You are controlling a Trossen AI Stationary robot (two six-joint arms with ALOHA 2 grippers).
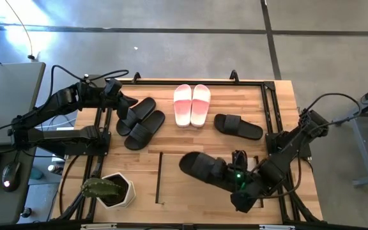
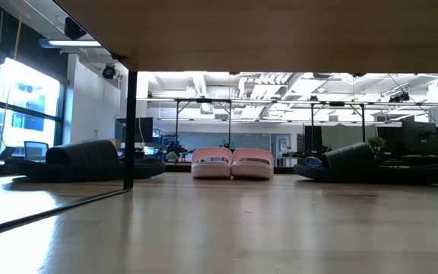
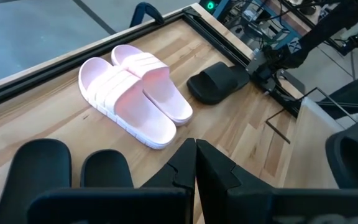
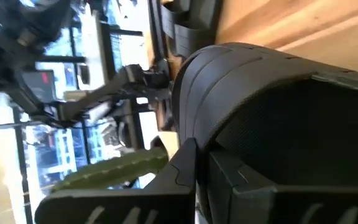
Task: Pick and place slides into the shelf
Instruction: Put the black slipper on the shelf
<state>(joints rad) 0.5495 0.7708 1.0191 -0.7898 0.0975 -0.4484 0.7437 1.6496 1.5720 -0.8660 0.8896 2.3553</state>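
Note:
My right gripper (image 1: 227, 172) is shut at one end of a black slide (image 1: 200, 165) near the table's front; the right wrist view shows that slide's strap (image 4: 260, 68) filling the frame just beyond the fingers. This slide is not in the low view. The shelf shows there as a wood panel overhead (image 2: 280, 30) with a dark upright (image 2: 130, 129). My left gripper (image 3: 196, 163) is shut above a black pair of slides (image 1: 139, 121) at the far left and touches nothing. A pink-and-white pair (image 1: 191, 104) and a single black slide (image 1: 237, 126) lie flat on the table. My right gripper's shut fingers (image 4: 185, 165) point slanting down at the black slide from the table's right, close to its strap. The edge of the strap shows between them.
A white hexagonal pot with a green plant (image 1: 110, 190) stands at the near left corner. A thin dark line (image 1: 160, 179) runs front to back on the wood near the front. Black frame rails edge the table (image 1: 260, 83). The black slide at my right gripper is between the pink pair and the front.

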